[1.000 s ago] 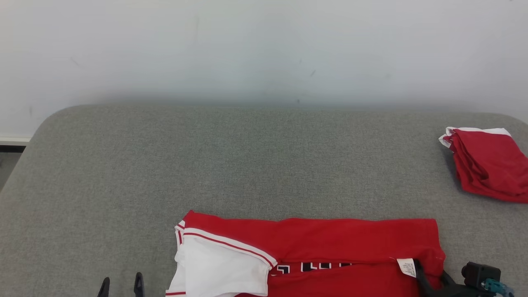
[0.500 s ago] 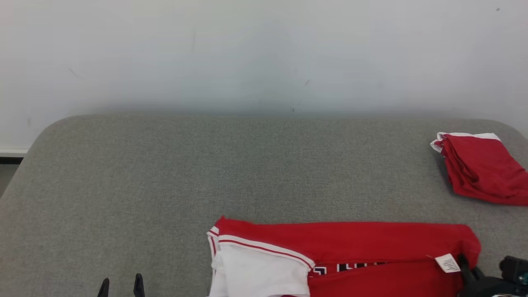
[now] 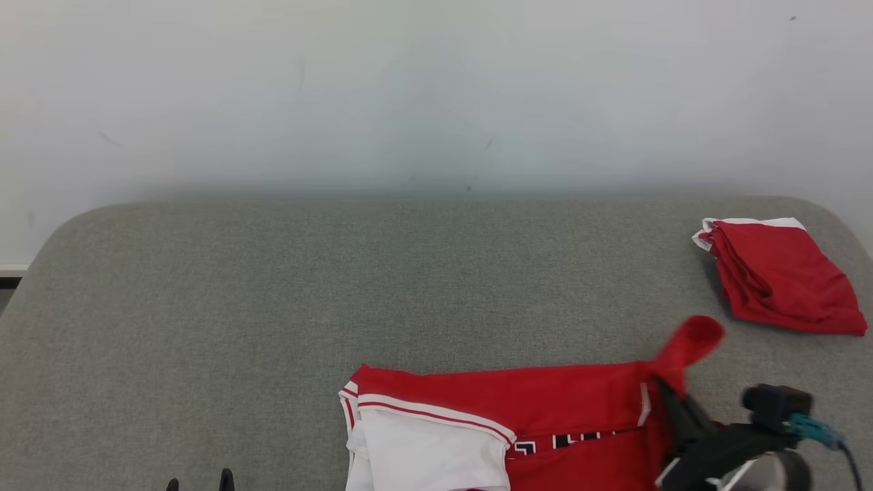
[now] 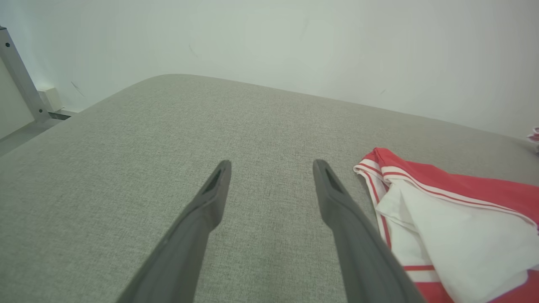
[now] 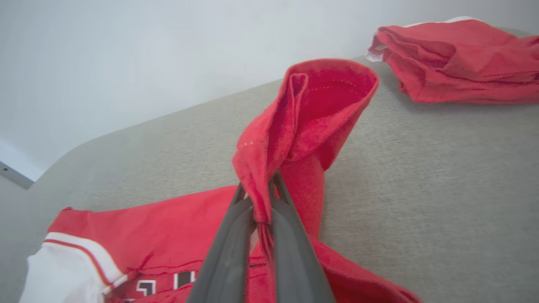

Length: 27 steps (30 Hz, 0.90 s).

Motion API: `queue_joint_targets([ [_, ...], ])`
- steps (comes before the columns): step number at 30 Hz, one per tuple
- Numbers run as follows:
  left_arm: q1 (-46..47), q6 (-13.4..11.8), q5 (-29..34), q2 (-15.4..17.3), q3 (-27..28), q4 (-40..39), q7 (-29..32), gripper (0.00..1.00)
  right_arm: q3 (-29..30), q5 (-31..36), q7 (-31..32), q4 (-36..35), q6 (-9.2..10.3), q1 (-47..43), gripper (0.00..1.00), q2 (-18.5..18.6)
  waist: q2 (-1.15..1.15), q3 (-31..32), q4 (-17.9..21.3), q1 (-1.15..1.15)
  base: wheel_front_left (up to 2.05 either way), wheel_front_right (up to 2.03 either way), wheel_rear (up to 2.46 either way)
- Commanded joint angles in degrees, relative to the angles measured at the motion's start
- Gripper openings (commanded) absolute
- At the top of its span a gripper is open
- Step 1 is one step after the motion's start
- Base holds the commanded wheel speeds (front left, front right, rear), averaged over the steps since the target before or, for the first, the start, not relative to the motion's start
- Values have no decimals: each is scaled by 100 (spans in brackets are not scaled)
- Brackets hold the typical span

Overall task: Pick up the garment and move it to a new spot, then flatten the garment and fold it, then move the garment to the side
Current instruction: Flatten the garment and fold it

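Change since a second ago: right-hand corner of the garment now raised off the surface instead of lying flat; whole garment sits closer to the folded red pile; head camera has shifted too, so part of that drift belongs to the view.
Right gripper: closed tight on the garment's red corner, fingers pressed together with cloth pinched between them; fabric bunches into a rounded loop above the tips.
Left gripper: spread wide, holding nothing, over bare grey padding just left of the garment's white sleeve, apart from the cloth.
Garment: at the near edge of the grey padded table, right of centre in the head view; red body folded lengthwise, white sleeve with red stripe trim at its left end, black-and-white lettering peeking out along the fold; lower part cut off by the frame.
Raised corner: stands up between the flat part of the garment and the pile, not touching the pile.
Folded red pile: at the far right of the table, white edge showing at its back.
Wall: pale and plain, behind the table.
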<state>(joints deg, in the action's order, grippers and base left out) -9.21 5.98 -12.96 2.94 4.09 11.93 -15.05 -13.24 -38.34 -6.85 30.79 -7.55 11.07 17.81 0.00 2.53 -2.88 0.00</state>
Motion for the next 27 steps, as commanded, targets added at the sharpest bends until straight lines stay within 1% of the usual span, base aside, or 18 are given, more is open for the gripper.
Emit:
queue_joint_targets([
  [1,-43,-19,-12,-9,17,18,-14,100,-72,-90,145,-317,11,-135,0,-112,0,-2,-14,0,0,0,0],
  [3,-4,-13,-10,-9,6,27,-14,100,-226,-111,381,-905,11,-284,0,-267,0,-14,-44,0,0,0,0],
  [6,71,-4,1,-9,-49,56,-14,100,-498,-43,740,-1597,11,-482,0,-576,0,-31,-131,0,0,0,0],
  [9,117,-15,-8,-7,-105,68,-14,100,-732,-25,1002,-1980,11,-564,0,-990,0,-54,-250,0,0,0,0],
  [11,148,-3,15,-9,-180,89,-14,100,-853,82,1105,-2020,11,-564,0,-1151,0,-80,-372,0,0,0,0],
  [14,230,5,32,-6,-269,118,-14,100,-994,140,1141,-1907,11,-389,0,-1381,0,-122,-536,0,0,0,0],
  [18,313,10,17,-9,-360,160,-14,100,-1155,270,987,-1395,11,-32,0,-1479,0,-169,-720,0,0,0,0],
  [27,459,-2,-42,-8,-575,251,-14,100,-2052,-427,376,-233,11,651,0,-1498,0,-228,-1065,0,0,0,0],
])
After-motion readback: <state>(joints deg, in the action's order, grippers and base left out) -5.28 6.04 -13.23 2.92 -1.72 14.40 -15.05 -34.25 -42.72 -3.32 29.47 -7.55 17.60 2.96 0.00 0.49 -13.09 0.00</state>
